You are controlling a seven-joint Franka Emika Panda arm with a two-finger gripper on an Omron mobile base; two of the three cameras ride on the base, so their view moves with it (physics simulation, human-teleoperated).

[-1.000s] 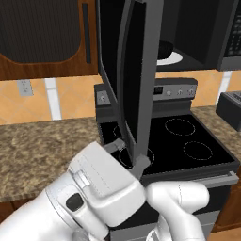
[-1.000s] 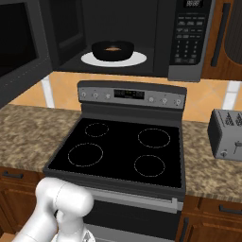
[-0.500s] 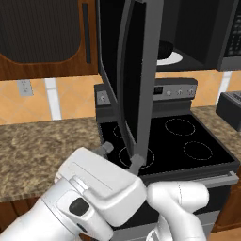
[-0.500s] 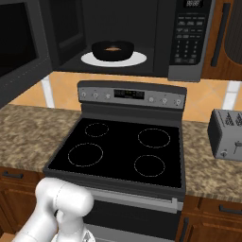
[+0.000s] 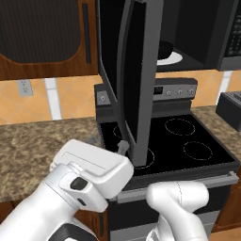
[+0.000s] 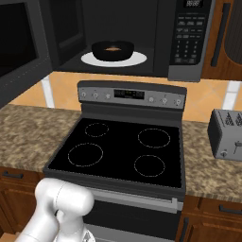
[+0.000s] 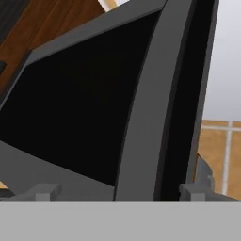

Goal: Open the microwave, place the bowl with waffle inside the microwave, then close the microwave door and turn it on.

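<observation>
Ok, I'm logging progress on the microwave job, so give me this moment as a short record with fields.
microwave: over the stove, cavity open
microwave door: swung wide open, edge toward the left base camera
bowl: inside the microwave, on the white turntable plate
waffle: in the bowl
gripper: open, its fingertips both on the door's outer side
toaster: on the counter right of the stove
left to do: close door, turn on

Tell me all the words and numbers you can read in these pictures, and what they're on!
None of it can be read.
Microwave button panel: rows of pale marks, too small and blurred to read.
Small display at the top of that panel: pale digits, blurred.
Stove back panel display: faint marks, unreadable.
Toaster, counter, cabinets: no writing.
</observation>
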